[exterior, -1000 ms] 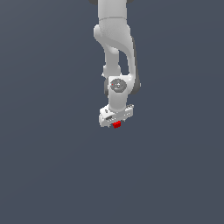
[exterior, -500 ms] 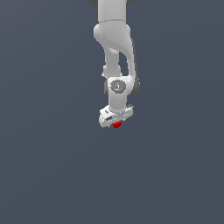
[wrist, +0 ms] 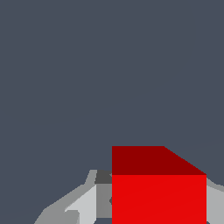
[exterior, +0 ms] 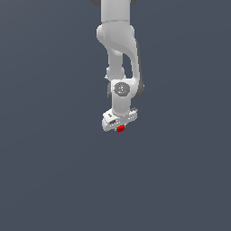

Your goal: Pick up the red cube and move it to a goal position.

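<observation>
gripper (exterior: 120,127) | jaws closed tight on red cube (exterior: 120,129); cube btwn fingers (wrist: 83,205), fills gap

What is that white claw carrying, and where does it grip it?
The claw holds the red cube between its fingers, which press on two opposite side faces. The wrist view shows the red cube filling the gap between them.

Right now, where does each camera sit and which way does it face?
Exterior view: off the arm, facing it against a plain grey backdrop; shows the white arm, the gripper and the red cube at its tip.
Wrist view: on the wrist, looking past the gripper; the red cube fills the near field.
Shared: gripper and red cube.
</observation>
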You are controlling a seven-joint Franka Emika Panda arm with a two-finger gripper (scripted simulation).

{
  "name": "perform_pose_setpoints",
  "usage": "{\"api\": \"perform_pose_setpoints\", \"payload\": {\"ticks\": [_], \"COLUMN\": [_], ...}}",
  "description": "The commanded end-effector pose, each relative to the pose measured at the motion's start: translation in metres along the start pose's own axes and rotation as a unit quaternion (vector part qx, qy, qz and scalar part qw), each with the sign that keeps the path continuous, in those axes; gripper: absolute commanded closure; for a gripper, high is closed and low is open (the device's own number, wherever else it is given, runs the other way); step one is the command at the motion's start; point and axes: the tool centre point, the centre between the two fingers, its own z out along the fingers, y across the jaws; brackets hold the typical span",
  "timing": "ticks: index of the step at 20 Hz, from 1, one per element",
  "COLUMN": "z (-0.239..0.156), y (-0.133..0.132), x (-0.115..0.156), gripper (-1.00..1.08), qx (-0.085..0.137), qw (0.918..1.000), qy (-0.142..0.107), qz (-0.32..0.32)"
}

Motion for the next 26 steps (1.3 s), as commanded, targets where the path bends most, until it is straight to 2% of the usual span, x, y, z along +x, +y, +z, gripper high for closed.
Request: {"api": "perform_pose_setpoints", "payload": {"ticks": [1, 9, 20, 26], "z": [0.000, -0.006, -0.031, -0.039], "y": [0.000, 0.001, 0.004, 0.006], "x": [0.000, 0.011, 0.062, 0.079], "gripper": [1.08, 1.08, 1.08, 1.08], "qx": [0.000, 0.000, 0.000, 0.000], "qw": [1.0000, 1.0000, 1.0000, 1.0000], "qy": [0.000, 0.000, 0.000, 0.000], "qz": [0.000, 0.000, 0.000, 0.000]}}
